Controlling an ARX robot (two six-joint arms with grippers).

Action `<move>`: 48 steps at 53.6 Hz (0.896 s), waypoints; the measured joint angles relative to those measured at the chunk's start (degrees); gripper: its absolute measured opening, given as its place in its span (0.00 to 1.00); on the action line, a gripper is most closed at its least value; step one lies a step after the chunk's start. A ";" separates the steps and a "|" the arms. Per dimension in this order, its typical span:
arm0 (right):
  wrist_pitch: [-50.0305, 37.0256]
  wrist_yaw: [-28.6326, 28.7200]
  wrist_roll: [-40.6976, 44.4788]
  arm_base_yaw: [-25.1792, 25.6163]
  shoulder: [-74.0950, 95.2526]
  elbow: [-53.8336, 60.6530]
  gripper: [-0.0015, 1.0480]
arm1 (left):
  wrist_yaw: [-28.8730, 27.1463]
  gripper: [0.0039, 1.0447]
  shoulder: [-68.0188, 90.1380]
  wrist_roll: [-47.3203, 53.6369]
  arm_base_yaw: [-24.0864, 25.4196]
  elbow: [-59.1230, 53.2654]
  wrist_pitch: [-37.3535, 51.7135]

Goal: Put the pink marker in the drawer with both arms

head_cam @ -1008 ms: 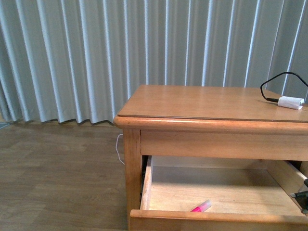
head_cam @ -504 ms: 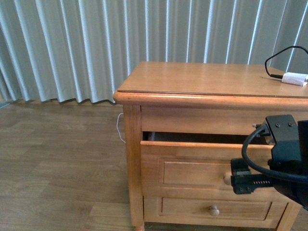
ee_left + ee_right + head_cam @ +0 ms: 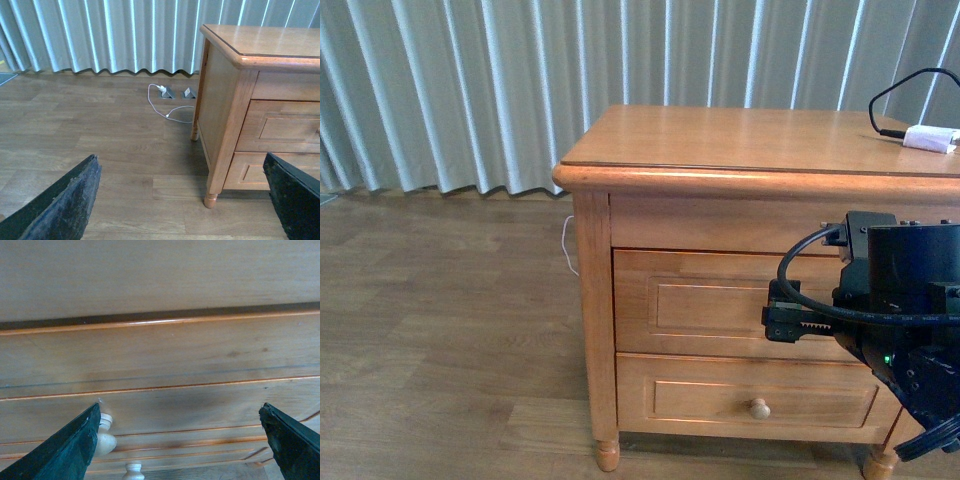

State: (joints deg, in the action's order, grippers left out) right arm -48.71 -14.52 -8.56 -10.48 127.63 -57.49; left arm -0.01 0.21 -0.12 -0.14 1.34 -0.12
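Adapter (image 3: 929, 138) on nightstand (image 3: 740, 140) top

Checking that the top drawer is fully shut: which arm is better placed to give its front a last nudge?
Right. Its open tool faces the honey-coloured wooden top drawer front up close, beside the round knob. The left tool hangs off to the side, over the floor.

a honey-coloured wooden cabinet (image 3: 720, 140) stands on the wood floor (image 3: 440, 330), a white adapter (image 3: 930, 138) on its top.
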 joint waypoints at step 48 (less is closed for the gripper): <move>45.79 14.67 1.60 2.19 -59.14 18.69 0.91 | 0.00 0.94 0.00 0.00 0.00 0.00 0.00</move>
State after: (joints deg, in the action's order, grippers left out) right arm -2.92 0.14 -6.96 -8.29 68.49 -38.81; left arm -0.01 0.21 -0.12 -0.14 1.34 -0.12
